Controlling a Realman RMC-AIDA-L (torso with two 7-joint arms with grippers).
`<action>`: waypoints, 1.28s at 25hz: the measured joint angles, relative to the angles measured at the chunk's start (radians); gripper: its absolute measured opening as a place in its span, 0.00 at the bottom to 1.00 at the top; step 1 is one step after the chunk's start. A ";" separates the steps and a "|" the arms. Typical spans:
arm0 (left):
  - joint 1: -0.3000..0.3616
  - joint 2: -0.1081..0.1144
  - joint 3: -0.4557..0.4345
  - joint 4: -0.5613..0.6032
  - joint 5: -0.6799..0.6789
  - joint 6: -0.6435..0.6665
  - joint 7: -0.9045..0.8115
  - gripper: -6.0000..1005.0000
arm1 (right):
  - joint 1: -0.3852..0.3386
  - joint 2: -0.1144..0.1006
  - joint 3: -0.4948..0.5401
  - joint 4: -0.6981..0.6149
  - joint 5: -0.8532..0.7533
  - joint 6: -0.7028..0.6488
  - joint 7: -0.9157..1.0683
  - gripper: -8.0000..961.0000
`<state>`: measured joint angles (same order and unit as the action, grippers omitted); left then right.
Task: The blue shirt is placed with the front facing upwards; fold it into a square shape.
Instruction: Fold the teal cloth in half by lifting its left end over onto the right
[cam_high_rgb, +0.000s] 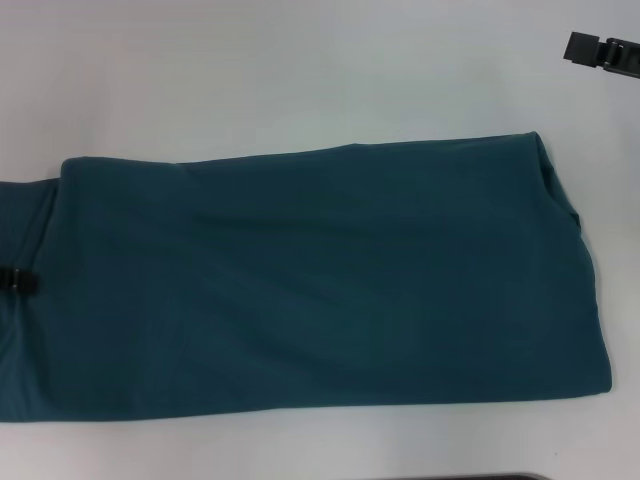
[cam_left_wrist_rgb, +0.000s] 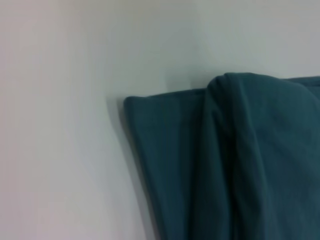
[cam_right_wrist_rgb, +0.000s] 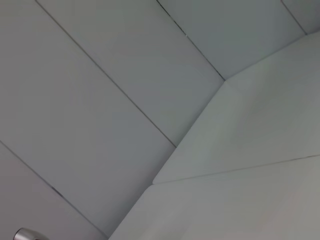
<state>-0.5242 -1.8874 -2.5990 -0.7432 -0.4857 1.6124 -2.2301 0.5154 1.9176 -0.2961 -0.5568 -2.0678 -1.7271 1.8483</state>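
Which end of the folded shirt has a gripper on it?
The end on the robot's left: the left gripper sits on the blue shirt there. The right gripper is far off over the table.

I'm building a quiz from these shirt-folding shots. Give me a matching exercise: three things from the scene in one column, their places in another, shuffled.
Things:
1. blue shirt
2. left gripper
3. right gripper

Places:
A. far right, over bare table, clear of the cloth
B. at the cloth's left end
C. spread as a long folded band across the table

Pairs: 1-C, 2-B, 3-A
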 joint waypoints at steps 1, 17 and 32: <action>-0.001 -0.001 0.006 0.000 0.000 0.000 0.000 0.84 | 0.000 0.000 0.000 0.000 0.000 0.000 0.000 0.83; -0.034 -0.026 0.026 0.001 -0.001 0.015 0.008 0.84 | -0.002 0.000 0.000 0.000 0.000 0.000 0.000 0.83; -0.044 -0.035 0.021 -0.011 -0.002 0.012 0.005 0.70 | -0.002 0.000 0.003 0.000 0.000 -0.002 0.000 0.83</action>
<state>-0.5678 -1.9224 -2.5777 -0.7541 -0.4879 1.6241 -2.2246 0.5138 1.9172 -0.2935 -0.5568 -2.0678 -1.7292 1.8483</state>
